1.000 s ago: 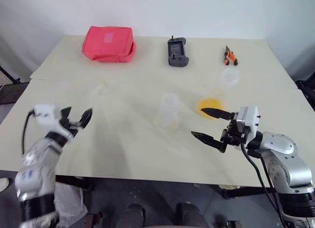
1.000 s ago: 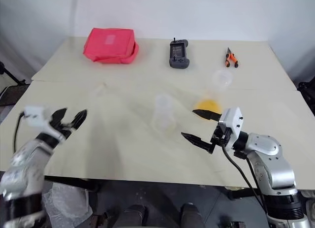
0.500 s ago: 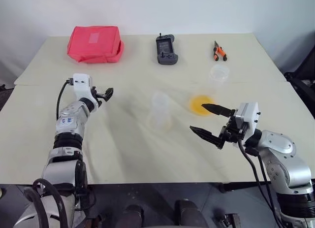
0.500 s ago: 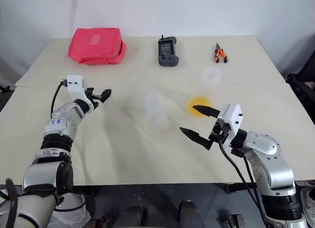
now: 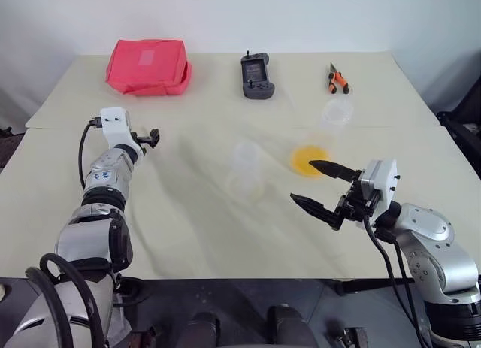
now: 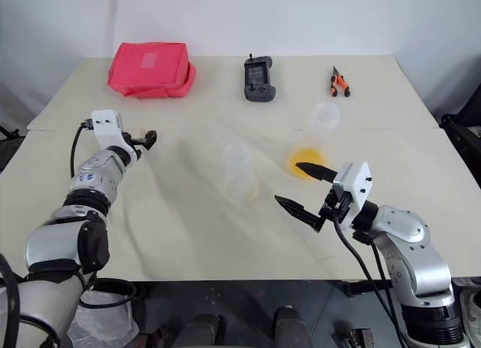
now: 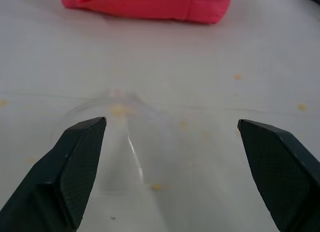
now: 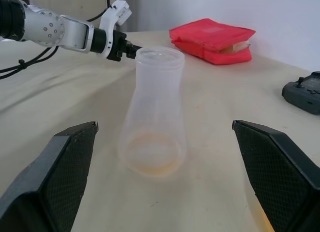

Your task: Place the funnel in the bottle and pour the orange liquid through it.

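Looking down from the head, the bottle stands upright mid-table, the orange liquid sits just to its right in a clear cup, and the left gripper reaches out over the table's left side while the right gripper hovers near the cup, both spread wide and holding nothing. Along the left wrist, the funnel lies on the table between the parted fingers, with the red pouch beyond. Along the right wrist, the bottle stands between that gripper's wide-apart fingers, untouched, a faint orange trace at its base.
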